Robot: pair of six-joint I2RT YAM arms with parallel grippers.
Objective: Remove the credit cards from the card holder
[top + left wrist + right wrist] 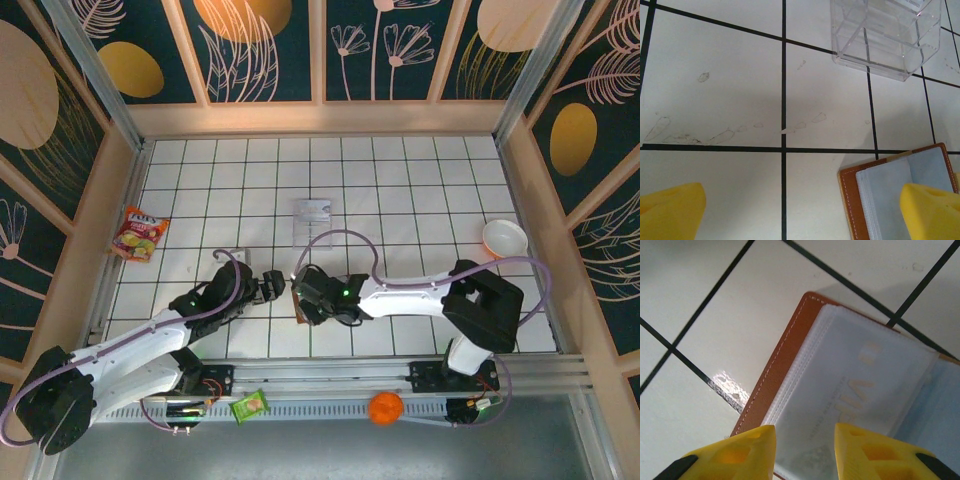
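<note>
The card holder (785, 355), a brown leather wallet, lies open on the white tiles with its clear sleeves facing up. A pale credit card (860, 390) with gold lettering sits inside the top sleeve. My right gripper (805, 450) hovers right over that sleeve, its yellow fingers partly apart with nothing between them. My left gripper (802, 210) is wide open just left of the holder (890, 195); its right finger (932, 212) overlaps the grey-blue lining. In the top view only the right gripper is over the holder (301, 318).
A clear plastic tray (887, 35) stands on the tiles beyond the holder (312, 220). A snack packet (140, 233) lies at the left wall and a white bowl (504, 238) at the right. Small items rest on the front rail.
</note>
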